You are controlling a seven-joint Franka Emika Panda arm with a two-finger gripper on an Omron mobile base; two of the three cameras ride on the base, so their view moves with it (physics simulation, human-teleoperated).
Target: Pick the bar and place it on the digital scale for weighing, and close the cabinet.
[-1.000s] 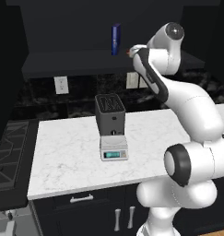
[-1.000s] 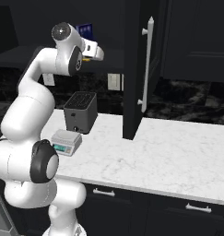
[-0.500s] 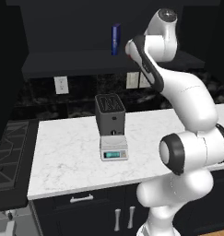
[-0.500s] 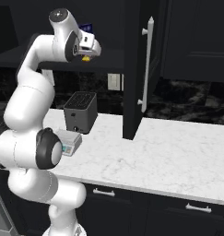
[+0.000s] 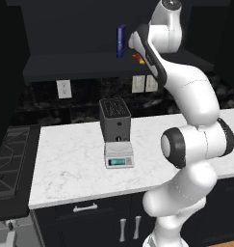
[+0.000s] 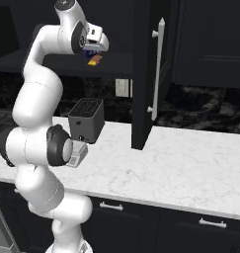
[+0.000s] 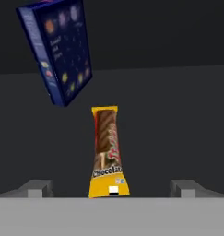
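On the cabinet (image 6: 146, 74) shelf, left to right in the hand view, we see a blue box (image 7: 56, 50), then the bar (image 7: 107, 152) lying between our gripper's (image 7: 111, 189) spread fingertips, ungrasped. We judge the reach underway; next, advance, clamp, carry to the digital scale (image 5: 119, 155).

Flat, dim rendered light is seen throughout; the cabinet (image 6: 146, 74) interior is lost in black, while soft pixel blur is noted everywhere.

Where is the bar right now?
The bar lies flat on the cabinet shelf, centred between the open fingertips in the hand view, just in front of the blue box.
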